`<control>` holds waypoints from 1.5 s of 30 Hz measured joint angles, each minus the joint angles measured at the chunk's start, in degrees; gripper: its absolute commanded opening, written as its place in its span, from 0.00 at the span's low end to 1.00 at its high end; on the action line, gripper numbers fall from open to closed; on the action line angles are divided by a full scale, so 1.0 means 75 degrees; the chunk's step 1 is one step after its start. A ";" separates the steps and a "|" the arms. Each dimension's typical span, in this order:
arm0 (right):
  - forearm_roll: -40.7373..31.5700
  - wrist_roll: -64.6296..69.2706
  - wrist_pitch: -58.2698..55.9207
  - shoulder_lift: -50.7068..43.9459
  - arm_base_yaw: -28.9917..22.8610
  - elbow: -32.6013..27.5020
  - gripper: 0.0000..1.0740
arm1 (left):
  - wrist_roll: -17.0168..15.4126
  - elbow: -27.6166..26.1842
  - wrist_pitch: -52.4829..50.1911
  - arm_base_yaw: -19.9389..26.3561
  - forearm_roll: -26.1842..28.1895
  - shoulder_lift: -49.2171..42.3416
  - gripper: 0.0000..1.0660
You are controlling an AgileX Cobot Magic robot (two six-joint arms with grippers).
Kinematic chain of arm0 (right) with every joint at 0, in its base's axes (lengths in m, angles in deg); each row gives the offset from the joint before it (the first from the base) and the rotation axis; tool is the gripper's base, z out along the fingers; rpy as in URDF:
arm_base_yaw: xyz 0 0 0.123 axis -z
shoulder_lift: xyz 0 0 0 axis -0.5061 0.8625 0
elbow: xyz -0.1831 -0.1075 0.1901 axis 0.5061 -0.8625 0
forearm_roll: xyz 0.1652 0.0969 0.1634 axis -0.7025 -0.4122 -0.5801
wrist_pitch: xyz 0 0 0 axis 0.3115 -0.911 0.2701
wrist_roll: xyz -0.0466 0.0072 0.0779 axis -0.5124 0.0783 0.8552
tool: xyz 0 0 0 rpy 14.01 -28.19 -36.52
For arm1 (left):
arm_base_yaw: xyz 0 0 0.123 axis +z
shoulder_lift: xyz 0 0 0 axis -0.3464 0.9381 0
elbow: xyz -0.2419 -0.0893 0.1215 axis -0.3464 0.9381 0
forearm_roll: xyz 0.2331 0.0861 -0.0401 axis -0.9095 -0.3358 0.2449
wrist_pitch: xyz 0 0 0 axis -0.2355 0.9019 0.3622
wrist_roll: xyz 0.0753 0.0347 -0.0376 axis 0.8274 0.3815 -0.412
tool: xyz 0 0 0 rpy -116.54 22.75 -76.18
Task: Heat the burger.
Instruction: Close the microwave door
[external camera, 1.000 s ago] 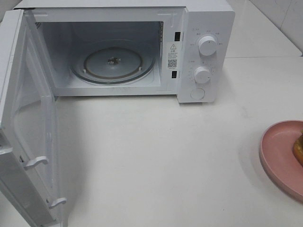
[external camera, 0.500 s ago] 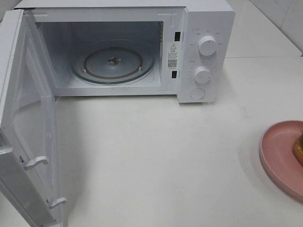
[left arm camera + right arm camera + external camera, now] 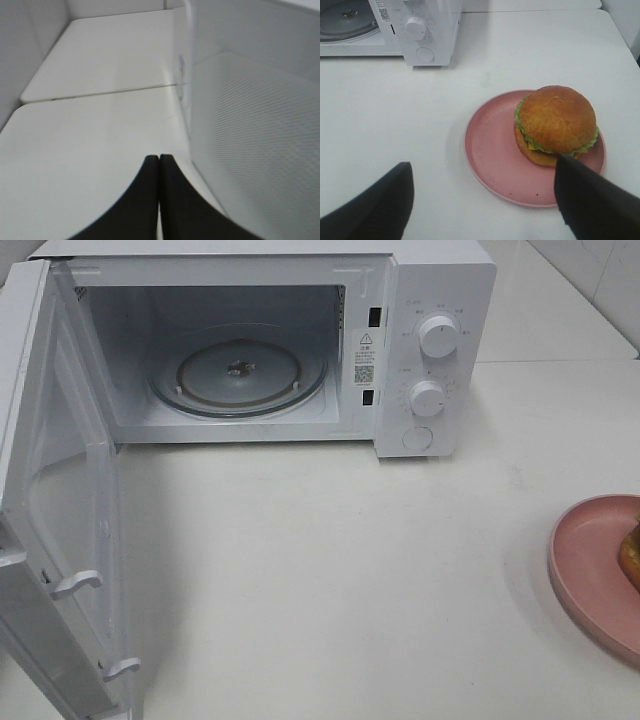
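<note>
The right gripper [image 3: 482, 200] stands wide open and empty. Just beyond its jaws the burger [image 3: 555, 125] sits off-centre on the pink plate [image 3: 490, 150]; a skewed close could topple it. The left gripper [image 3: 159, 200] is closed, beside the microwave door [image 3: 260, 130].

Nothing visibly changes across the exterior high pictures. The microwave [image 3: 260, 345], its open door [image 3: 60, 500], the pink plate [image 3: 590, 575] at the right edge and the sliver of burger [image 3: 631, 555] on it show no shift in place or pose.
</note>
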 measured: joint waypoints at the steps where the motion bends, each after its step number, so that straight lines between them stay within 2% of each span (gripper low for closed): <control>1: 0.0000 0.0000 0.0000 0.0000 0.0000 0.0000 0.70 | -0.0374 0.0000 -0.0611 0.0000 -0.0703 0.0405 0.00; 2: 0.0000 0.0000 0.0000 0.0000 0.0000 0.0000 0.70 | -0.0374 0.0000 -0.0611 0.0000 -0.0703 0.0405 0.00; 4: 0.0000 0.0000 0.0000 0.0000 0.0000 0.0000 0.70 | -0.0604 -0.0008 -0.1131 0.0000 -0.1276 0.0894 0.00; 6: 0.0000 0.0000 0.0000 0.0000 0.0000 0.0000 0.70 | -0.0680 -0.0008 -0.1360 0.0000 -0.1490 0.1230 0.00; 10: 0.0000 0.0000 0.0000 0.0000 0.0000 0.0000 0.70 | -0.0795 -0.0076 -0.1612 -0.0160 -0.1574 0.1650 0.00; 11: 0.0000 0.0000 0.0000 0.0000 0.0000 0.0000 0.70 | -0.0810 -0.0191 -0.1688 -0.0474 -0.1620 0.1956 0.00; 13: 0.0000 0.0000 0.0000 0.0000 0.0000 0.0000 0.70 | -0.0795 -0.0260 -0.1711 -0.0657 -0.1620 0.2070 0.00; 14: 0.0000 0.0000 0.0000 0.0000 0.0000 0.0000 0.70 | -0.0726 -0.0374 -0.1742 -0.1008 -0.1581 0.2345 0.00; 15: 0.0000 0.0000 0.0000 0.0000 0.0000 0.0000 0.70 | -0.0726 -0.0374 -0.1742 -0.1008 -0.1581 0.2345 0.00; 16: 0.0000 0.0000 0.0000 0.0000 0.0000 0.0000 0.70 | -0.0581 -0.0481 -0.1757 -0.1406 -0.1398 0.2605 0.00; 18: 0.0000 0.0000 0.0000 0.0000 0.0000 0.0000 0.70 | -0.0497 -0.0527 -0.1757 -0.1551 -0.1261 0.2697 0.00; 20: 0.0000 0.0000 0.0000 0.0000 0.0000 0.0000 0.70 | -0.0382 -0.0680 -0.1757 -0.2047 -0.0718 0.2964 0.00; 21: 0.0000 0.0000 0.0000 0.0000 0.0000 0.0000 0.70 | -0.0382 -0.0680 -0.1757 -0.2047 -0.0718 0.2964 0.00; 25: 0.0000 0.0000 0.0000 0.0000 0.0000 0.0000 0.70 | -0.0283 -0.1085 -0.1757 -0.2704 -0.0153 0.3361 0.00; 36: 0.0000 0.0000 0.0000 0.0000 0.0000 0.0000 0.70 | 0.0053 -0.2017 -0.1765 -0.3820 0.0726 0.4102 0.00; 41: 0.0000 0.0000 0.0000 0.0000 0.0000 0.0000 0.70 | 0.0328 -0.2597 -0.1757 -0.4347 0.1398 0.4507 0.00; 43: 0.0000 0.0000 0.0000 0.0000 0.0000 0.0000 0.70 | 0.0565 -0.2972 -0.1696 -0.4637 0.1910 0.4721 0.00; 44: 0.0000 0.0000 0.0000 0.0000 0.0000 0.0000 0.70 | 0.0565 -0.2972 -0.1696 -0.4637 0.1910 0.4721 0.00; 45: 0.0000 0.0000 0.0000 0.0000 0.0000 0.0000 0.70 | 0.0756 -0.3209 -0.1520 -0.4828 0.2284 0.4836 0.00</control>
